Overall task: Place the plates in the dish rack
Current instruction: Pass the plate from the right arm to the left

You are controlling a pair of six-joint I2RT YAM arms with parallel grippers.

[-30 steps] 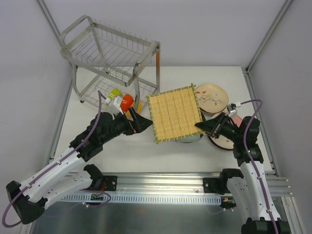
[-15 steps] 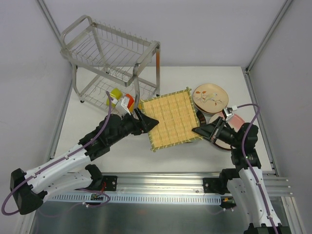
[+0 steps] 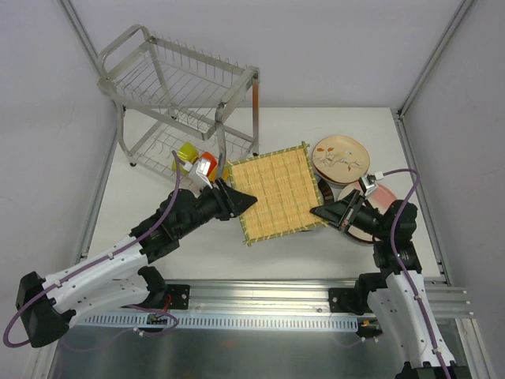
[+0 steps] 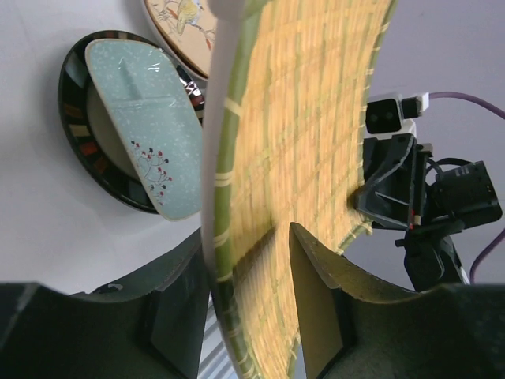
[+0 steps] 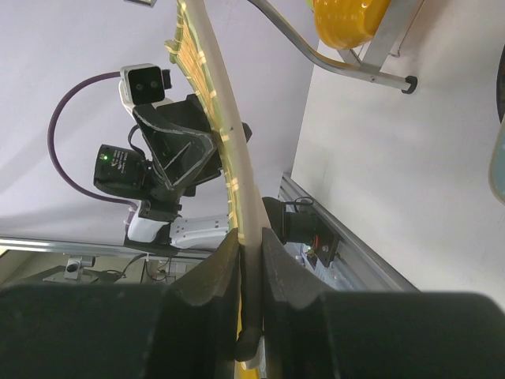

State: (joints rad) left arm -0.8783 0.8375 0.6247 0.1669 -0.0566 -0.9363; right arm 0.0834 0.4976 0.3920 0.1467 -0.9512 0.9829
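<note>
Handover: left end effector (image 3: 241,199) had advanced, jaws narrowing around edge of square yellow woven-look plate (image 3: 278,194), grip unconfirmed; right end effector (image 3: 318,212) clamped the edge opposite. Racking pending.

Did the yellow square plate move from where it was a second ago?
Yes. The yellow square plate slid left, away from the flowery plate and closer to the dish rack.

One dish rack (image 3: 177,79); five plates (image 3: 341,155), including the yellow plate (image 3: 276,193) at centre; three bowls (image 3: 188,150) at ten o'clock; left gripper (image 3: 246,200) and right gripper (image 3: 318,212).
</note>
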